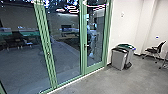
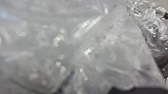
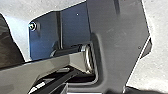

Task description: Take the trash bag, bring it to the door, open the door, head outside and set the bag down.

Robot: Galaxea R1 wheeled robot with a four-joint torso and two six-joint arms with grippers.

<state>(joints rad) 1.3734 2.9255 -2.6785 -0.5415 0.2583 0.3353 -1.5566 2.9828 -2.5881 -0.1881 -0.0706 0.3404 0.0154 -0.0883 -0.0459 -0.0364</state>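
Closest to me, the trash bag (image 2: 107,52), clear and wrinkled with bright glints, spreads right before my left wrist camera; I cannot tell whether the left claw (image 2: 140,90) is wide, narrow or gripping it. I can't read the state of the right claw (image 3: 147,91) either, over the pale floor (image 3: 160,22). Ahead of me, the green-framed door (image 1: 94,68) looks closed, its handle (image 1: 86,46) on the left side of its glass. Just right of it, near the white wall (image 1: 127,22), I have a grey bin (image 1: 118,59) with a black top and another bin (image 1: 130,55) with a green lid behind it. Farther right sits a black wheeled chair (image 1: 153,50); through or in the glass I make out a blurred person (image 1: 91,40)
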